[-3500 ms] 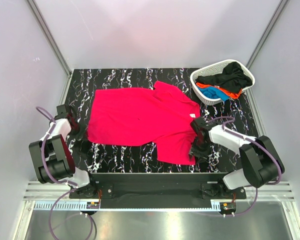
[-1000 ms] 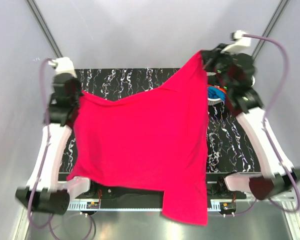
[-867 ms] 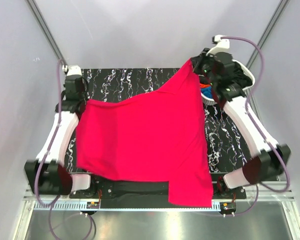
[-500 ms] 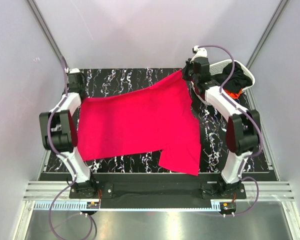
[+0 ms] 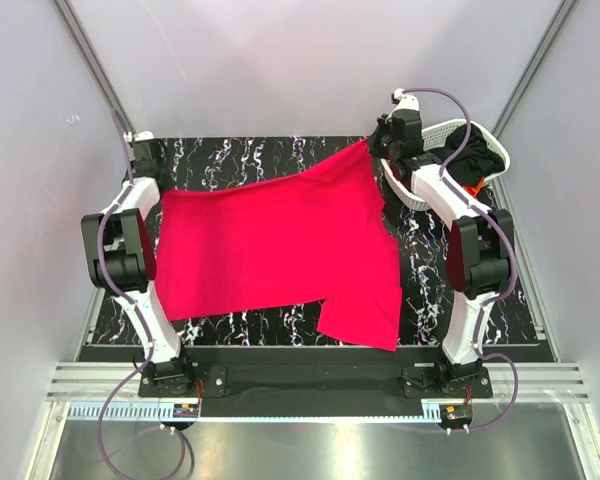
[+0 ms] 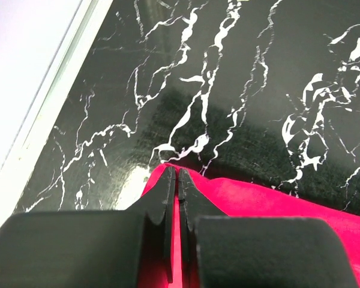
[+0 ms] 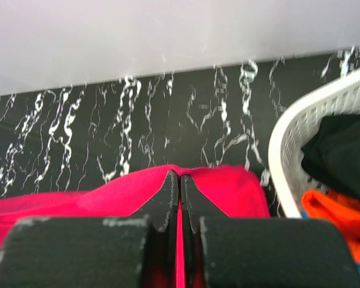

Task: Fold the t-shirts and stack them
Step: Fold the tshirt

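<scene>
Left claw [image 6: 175, 175] pinches shut on the far-left corner of the pinkish-red t-shirt [image 5: 270, 245], low over the bench [image 5: 240, 155]; right claw [image 7: 178, 177] clamps the far-right corner just beside the basket [image 7: 288, 132]. Shirt lies spread out. Best now: draw both corners evenly taut before letting go.

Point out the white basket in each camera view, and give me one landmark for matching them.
Top view: the white basket sits at the upper right, just right of the red shirt.
Left wrist view: the basket is not in it.
Right wrist view: the basket is at the right edge.
Shared landmark: the red shirt, visible in all three.
</scene>
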Controlling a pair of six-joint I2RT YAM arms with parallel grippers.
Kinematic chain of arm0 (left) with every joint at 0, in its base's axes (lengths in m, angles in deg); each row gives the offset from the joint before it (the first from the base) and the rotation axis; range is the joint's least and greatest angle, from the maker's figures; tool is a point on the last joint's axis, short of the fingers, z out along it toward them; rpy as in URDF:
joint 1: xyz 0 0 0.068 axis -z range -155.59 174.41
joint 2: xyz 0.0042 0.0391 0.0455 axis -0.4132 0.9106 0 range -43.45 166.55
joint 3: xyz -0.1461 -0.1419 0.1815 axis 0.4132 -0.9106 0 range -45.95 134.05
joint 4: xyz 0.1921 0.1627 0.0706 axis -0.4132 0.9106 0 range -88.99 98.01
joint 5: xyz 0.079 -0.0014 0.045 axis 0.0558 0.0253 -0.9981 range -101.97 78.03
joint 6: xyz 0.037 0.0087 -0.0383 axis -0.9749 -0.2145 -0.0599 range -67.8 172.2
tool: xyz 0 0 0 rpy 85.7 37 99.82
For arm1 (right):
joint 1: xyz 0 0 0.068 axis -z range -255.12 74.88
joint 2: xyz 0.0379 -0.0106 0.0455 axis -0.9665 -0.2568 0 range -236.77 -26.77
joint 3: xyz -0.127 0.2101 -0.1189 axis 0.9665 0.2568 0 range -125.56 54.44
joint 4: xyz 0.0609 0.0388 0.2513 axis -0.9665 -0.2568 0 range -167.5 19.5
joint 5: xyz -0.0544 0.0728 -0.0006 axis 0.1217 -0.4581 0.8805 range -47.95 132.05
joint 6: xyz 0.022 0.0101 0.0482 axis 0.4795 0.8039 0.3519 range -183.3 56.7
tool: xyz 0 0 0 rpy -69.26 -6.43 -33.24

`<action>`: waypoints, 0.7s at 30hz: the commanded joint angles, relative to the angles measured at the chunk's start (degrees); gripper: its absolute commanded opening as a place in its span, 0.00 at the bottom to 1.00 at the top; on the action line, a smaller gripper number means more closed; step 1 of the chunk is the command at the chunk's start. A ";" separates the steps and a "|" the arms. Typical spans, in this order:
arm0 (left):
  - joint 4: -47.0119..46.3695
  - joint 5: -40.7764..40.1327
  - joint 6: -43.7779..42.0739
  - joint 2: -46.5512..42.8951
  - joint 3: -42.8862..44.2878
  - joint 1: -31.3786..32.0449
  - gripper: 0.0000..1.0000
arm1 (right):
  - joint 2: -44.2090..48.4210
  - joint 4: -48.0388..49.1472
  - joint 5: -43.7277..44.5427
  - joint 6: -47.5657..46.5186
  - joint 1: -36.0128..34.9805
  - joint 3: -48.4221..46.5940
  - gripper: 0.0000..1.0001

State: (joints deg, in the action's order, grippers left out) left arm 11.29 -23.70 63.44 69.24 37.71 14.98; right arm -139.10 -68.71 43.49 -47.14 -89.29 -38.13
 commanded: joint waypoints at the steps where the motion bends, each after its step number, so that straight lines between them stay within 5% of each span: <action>1: 0.69 1.35 3.25 -1.15 0.19 -1.82 0.00 | 4.66 -3.61 -1.26 4.48 0.29 -0.42 0.00; 8: 7.81 3.81 3.43 -1.15 2.64 -3.84 0.00 | 8.88 -10.99 -5.22 12.13 0.29 2.40 0.00; 21: 11.51 3.29 9.41 -4.93 -4.81 -4.63 0.00 | 15.12 -19.27 -5.65 11.70 0.29 10.65 0.00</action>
State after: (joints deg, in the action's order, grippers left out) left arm 22.07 -19.37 70.52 68.25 34.60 11.15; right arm -127.65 -86.83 38.85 -35.97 -89.21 -29.06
